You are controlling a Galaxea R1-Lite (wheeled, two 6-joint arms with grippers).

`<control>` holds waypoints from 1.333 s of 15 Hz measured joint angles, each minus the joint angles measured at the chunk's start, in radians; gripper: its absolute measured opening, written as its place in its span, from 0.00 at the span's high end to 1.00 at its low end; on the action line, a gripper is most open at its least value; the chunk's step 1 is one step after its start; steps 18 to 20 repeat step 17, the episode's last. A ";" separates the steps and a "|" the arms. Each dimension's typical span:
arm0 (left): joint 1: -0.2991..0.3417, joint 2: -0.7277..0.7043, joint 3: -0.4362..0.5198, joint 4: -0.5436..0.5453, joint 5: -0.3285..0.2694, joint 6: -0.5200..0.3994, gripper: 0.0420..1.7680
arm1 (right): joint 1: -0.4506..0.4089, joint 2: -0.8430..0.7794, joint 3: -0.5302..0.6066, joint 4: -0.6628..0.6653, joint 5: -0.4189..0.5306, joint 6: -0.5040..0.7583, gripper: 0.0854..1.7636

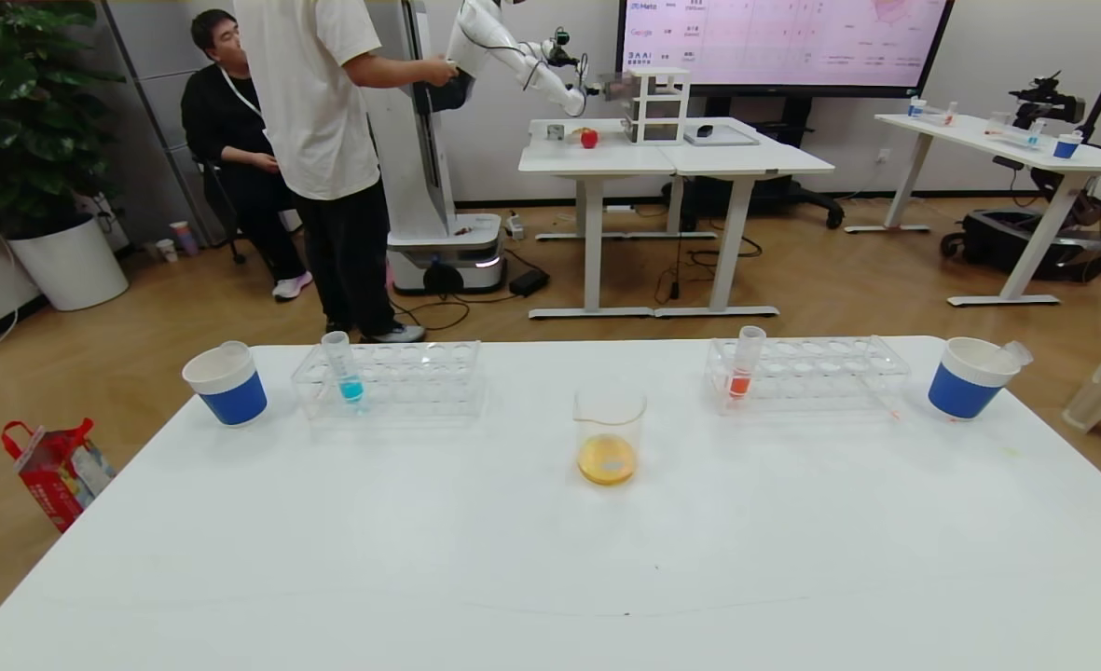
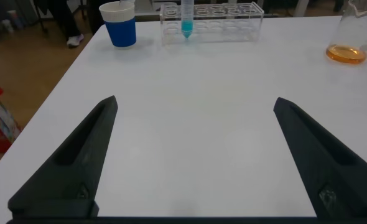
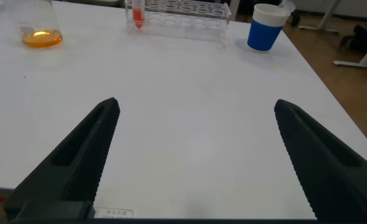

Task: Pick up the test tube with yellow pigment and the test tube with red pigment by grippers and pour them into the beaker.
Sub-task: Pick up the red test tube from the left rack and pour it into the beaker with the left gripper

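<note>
The beaker [image 1: 609, 419] stands mid-table with a little orange liquid in it; it also shows in the left wrist view [image 2: 347, 31] and the right wrist view [image 3: 37, 25]. No tube with yellow or pale red liquid shows. A clear, empty-looking tube [image 1: 1014, 353] sticks out of the right paper cup [image 1: 965, 387], and another clear tube rim [image 1: 233, 352] shows in the left paper cup [image 1: 228, 391]. My left gripper [image 2: 196, 101] and right gripper [image 3: 196, 102] are both open and empty, low over the near part of the table, out of the head view.
The left rack [image 1: 419, 382] holds a tube with blue liquid [image 1: 345, 368]. The right rack [image 1: 830, 373] holds a tube with bright orange-red liquid [image 1: 744, 368]. A red bag [image 1: 56, 471] lies on the floor at the left. People and another robot are far behind.
</note>
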 joint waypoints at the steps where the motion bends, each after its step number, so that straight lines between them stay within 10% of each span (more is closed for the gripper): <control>1: 0.000 0.000 0.001 -0.001 0.000 -0.011 0.01 | 0.000 0.000 0.000 0.000 0.000 0.000 0.02; 20: 0.000 0.000 0.002 0.001 0.001 -0.014 0.01 | 0.004 0.000 0.012 -0.030 -0.001 -0.009 0.02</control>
